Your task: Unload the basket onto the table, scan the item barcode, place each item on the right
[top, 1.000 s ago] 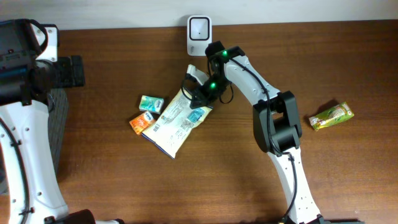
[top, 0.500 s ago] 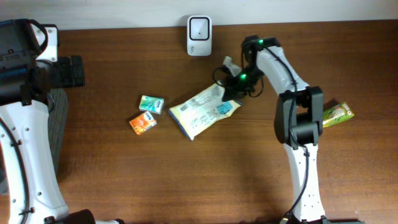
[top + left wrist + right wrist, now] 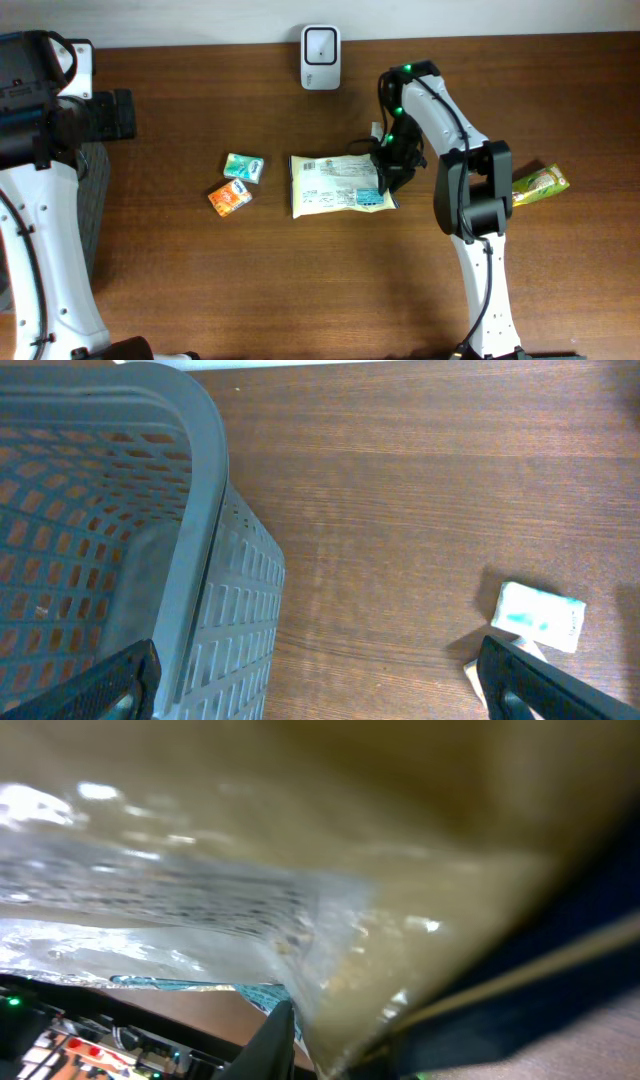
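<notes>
Packet [image 3: 340,186] swung round, long axis left-right

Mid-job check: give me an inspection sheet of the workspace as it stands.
surface: brown wood table, no damage seen.
job's things: bag lying flat, print up; scanner at the far edge, apart from the bag.
clutter: teal pack and orange pack left of the bag; green pack at right; grey basket at left.
grippers: left gripper open, empty, beside the basket; right gripper at the bag's right end, grip unclear.
cables: black lead along the left arm.
surroundings: pale wall behind the table; nothing else seen.
</notes>
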{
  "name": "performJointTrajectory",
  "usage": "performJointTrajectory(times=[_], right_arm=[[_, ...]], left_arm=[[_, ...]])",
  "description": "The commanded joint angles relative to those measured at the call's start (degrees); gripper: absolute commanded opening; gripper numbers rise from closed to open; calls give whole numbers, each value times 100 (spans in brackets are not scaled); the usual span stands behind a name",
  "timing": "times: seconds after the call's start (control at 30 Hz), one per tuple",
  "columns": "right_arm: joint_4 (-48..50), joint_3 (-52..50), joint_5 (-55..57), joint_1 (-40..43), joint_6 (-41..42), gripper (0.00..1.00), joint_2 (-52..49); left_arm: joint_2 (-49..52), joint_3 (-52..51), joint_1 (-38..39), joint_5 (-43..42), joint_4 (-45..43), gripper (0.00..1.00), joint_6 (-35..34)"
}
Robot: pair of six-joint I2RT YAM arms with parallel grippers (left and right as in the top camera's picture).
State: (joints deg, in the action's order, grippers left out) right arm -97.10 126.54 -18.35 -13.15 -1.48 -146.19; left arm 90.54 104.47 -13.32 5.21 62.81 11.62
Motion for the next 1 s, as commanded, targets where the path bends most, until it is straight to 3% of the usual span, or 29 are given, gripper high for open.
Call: performJointTrajectory(times=[0.0, 0.2, 0.23, 0.33, 0.43, 0.53, 0.63, 0.77, 0.83, 0.97], right_arm=[[-26, 11, 107, -389, -22, 19, 249], [-26, 13, 109, -612, -20, 25, 503], [-26, 13, 109, -595, -20, 28, 590], [-24, 17, 404, -514, -20, 54, 927], [-22, 170, 728, -369, -68, 60, 1051], [201, 387, 697, -284, -647, 60, 1051], [1014, 402, 199, -341, -1816, 60, 1036], [1703, 389, -492, -520, -2986, 73, 916], [1884, 387, -568, -621, -3200, 80, 826], [1958, 376, -603, -761, -3434, 82, 575]], left_arm=[[-2, -11, -35, 42, -13, 99, 90], [-2, -11, -35, 42, -13, 99, 90], [-2, -11, -35, 42, -11, 99, 90], [-2, -11, -35, 42, -11, 99, 90], [-2, -11, -35, 42, -13, 99, 90], [-2, -11, -37, 42, -13, 99, 90], [-2, -11, -35, 42, -13, 99, 90], [-2, -11, -35, 42, -13, 99, 90], [-2, -11, -35, 42, -13, 99, 90], [-2, -11, -35, 42, -13, 99, 90]])
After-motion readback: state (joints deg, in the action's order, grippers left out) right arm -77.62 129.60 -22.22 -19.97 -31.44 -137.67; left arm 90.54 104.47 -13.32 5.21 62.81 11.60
